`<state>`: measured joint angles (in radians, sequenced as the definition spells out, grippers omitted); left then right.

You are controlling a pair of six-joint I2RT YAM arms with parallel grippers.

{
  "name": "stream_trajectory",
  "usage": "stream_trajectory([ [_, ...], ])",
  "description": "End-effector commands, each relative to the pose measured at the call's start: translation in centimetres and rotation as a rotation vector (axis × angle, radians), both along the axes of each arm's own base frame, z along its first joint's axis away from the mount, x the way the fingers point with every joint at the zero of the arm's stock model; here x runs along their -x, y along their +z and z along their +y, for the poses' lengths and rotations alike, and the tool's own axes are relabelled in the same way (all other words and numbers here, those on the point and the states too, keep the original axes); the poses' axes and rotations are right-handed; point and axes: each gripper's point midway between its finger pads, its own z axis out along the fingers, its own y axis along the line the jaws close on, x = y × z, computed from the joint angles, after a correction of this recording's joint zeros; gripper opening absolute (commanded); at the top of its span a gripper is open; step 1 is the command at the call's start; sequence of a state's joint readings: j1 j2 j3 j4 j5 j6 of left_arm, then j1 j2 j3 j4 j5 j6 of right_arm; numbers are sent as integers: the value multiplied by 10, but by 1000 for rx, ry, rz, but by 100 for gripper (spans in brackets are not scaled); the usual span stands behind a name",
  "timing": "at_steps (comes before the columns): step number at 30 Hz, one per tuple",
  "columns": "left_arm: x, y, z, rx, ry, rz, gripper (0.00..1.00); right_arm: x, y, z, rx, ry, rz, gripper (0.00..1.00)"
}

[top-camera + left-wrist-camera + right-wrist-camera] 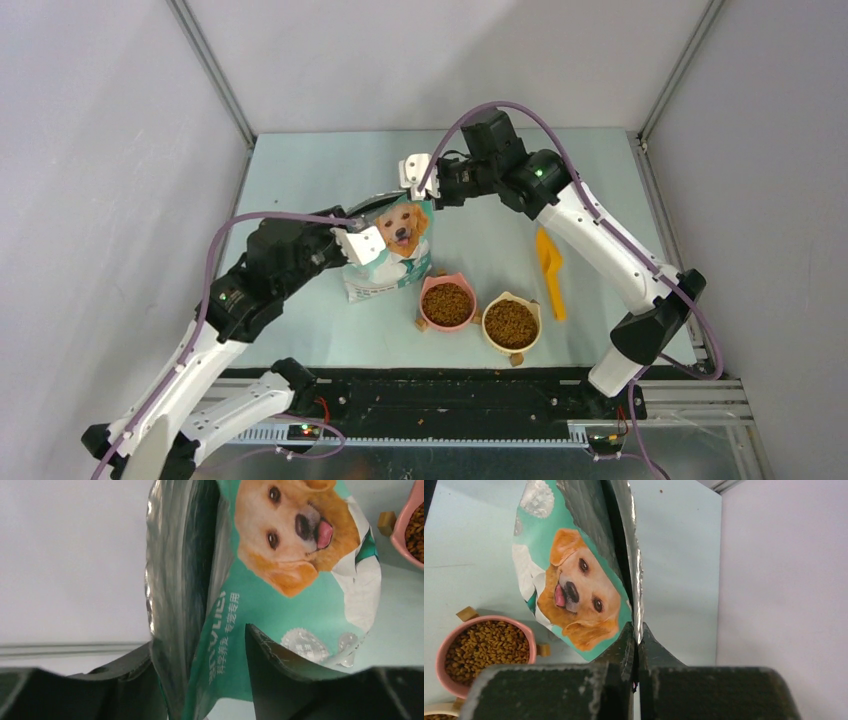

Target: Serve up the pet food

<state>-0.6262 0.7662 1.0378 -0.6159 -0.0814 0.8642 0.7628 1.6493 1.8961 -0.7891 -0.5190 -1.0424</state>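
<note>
Pinching the bag by its rim, right fingers; left fingers straddling its other edge, grip unclear.

We cannot see into the foil bag; its mouth shows only dark folds. From the left wrist, the pink bowl and its pet food are cut by the right edge, and we cannot tell whether the fingers of the left gripper press the bag. From the right wrist, the yellow bowl is a sliver at the bottom edge.
</note>
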Motion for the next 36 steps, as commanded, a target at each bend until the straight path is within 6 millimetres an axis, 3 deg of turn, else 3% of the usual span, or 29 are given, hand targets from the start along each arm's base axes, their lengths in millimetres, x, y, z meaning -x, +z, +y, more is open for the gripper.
stream_trajectory([
  [1,-2,22,-19,36,-55,-25,61,11,56,6,-195,-2,14,0],
  [4,-10,15,-27,-4,-62,-5,60,14,60,0,-217,13,35,0],
  [7,-16,14,-28,-27,-45,0,31,11,63,-4,-231,-14,30,0],
  [8,-15,14,-28,-27,-48,-2,15,8,61,-6,-230,-28,34,0],
  [10,-10,17,-29,-21,-61,-11,2,1,63,-11,-245,-64,38,0],
  [13,-2,19,-30,-22,-89,-19,0,-7,64,-16,-277,-98,82,0],
  [17,1,18,-29,-32,-91,-19,0,4,51,-16,-249,-37,100,0],
  [23,1,21,-37,-11,-110,6,0,23,29,-12,-159,48,51,22],
  [31,2,26,-40,-7,-116,12,0,22,5,-3,-37,56,77,34],
  [36,3,25,-42,-3,-122,17,0,22,-1,5,-3,50,46,35],
])
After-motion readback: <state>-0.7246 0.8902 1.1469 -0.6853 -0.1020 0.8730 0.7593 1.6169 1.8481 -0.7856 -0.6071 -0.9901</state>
